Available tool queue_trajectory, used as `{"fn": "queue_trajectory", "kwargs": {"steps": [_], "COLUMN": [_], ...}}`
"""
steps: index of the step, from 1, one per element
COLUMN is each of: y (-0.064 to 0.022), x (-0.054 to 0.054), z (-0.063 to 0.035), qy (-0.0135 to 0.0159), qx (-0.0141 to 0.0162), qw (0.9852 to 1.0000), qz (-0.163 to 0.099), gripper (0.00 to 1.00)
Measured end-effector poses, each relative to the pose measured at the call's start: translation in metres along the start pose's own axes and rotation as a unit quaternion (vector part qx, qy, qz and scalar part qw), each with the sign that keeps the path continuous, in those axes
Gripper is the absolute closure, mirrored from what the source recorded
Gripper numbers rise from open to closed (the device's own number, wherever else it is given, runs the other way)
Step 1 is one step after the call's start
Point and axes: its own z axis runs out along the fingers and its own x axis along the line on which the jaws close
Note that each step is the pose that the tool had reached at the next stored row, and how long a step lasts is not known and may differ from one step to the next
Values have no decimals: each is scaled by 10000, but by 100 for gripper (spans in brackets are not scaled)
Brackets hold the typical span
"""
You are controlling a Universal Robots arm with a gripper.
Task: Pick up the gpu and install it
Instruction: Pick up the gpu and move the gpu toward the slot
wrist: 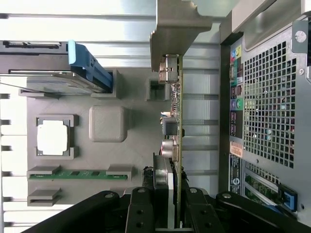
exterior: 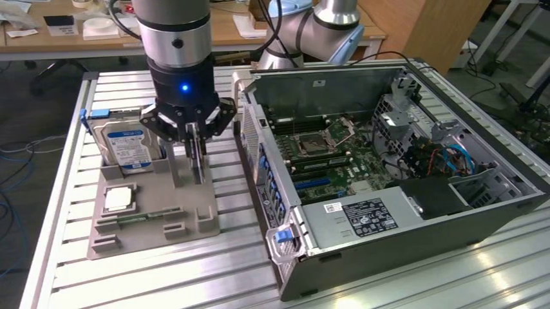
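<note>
Gripper (exterior: 196,149) clamped on the gpu (wrist: 178,121), which stands on edge above the grey tray (exterior: 138,235) beside the computer case (exterior: 413,257). Its long axis runs straight out from the fingers (wrist: 140,216), with the metal bracket (wrist: 175,29) farthest.

I'm seeing the gpu (wrist: 179,97) edge-on: thin green board, silver end bracket (wrist: 172,34), parts jutting from one face. It stands upright, clamped between the pincer (wrist: 171,216) fingers.

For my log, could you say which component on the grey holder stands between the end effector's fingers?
The gpu, the upright green card; hard drive, CPU and memory stick sit aside.
</note>
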Motion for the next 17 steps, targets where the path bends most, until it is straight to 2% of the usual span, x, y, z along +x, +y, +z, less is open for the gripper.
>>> {"fn": "queue_trajectory", "kwargs": {"steps": [17], "y": [6], "x": [-2], "z": [-117], "qy": [0], "qx": [0], "qw": [10000], "qz": [0], "gripper": [72]}}
